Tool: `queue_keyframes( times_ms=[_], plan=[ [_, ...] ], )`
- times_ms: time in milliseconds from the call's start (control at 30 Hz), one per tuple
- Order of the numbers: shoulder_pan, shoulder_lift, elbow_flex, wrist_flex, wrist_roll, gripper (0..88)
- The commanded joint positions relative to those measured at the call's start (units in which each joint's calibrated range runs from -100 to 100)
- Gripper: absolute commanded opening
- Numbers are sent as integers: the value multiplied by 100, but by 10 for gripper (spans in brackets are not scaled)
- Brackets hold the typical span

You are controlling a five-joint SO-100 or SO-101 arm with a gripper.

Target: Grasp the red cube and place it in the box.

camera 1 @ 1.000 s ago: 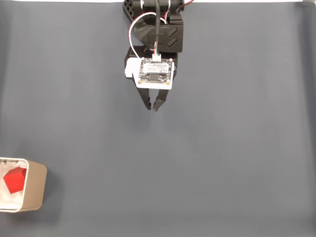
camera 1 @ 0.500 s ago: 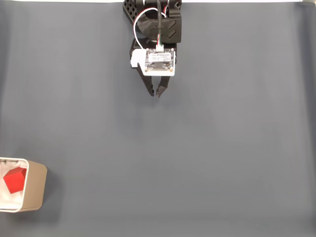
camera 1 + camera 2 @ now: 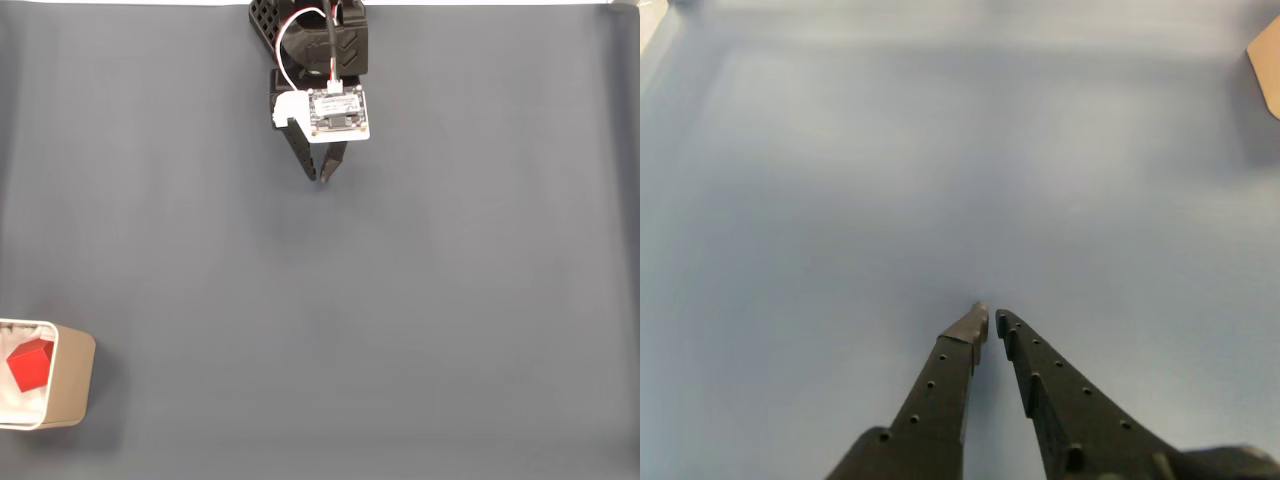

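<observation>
Covering surface: a dark grey mat [image 3: 450,300] is seen spread across the table in the fixed view, running out to every edge.
Arm: the black arm [image 3: 320,45] is seen at the middle of the mat's top edge in the fixed view, with a white board on its wrist.
Box: the box [image 3: 72,388] is set at the mat's bottom-left corner in the fixed view, partly cut by the left edge; a tan corner at the upper right edge of the other view is probably the same box, though this cannot be confirmed.
Pincer: the gripper [image 3: 322,178] is pointed down toward the mat's middle; in the other view the gripper [image 3: 988,318] is seen with its tips nearly touching, narrow and holding nothing.
Cube: the red cube [image 3: 30,364] is seen lying inside the box, tilted on its white lining.
Deciding relation: the cube lies well apart from the pincer, far toward the bottom-left corner, and is already contained, so the placing is judged complete and no further reach is called for.
</observation>
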Motion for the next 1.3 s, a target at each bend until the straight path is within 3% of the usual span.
queue_keyframes(
  times_ms=[0,300,800,1267],
  plan=[
    [-101,-236,72,403,24,0],
    [-108,-669,81,1493,-10,0],
    [148,-834,81,2370,-83,0],
    [148,-842,81,2395,-54,17]
  ],
)
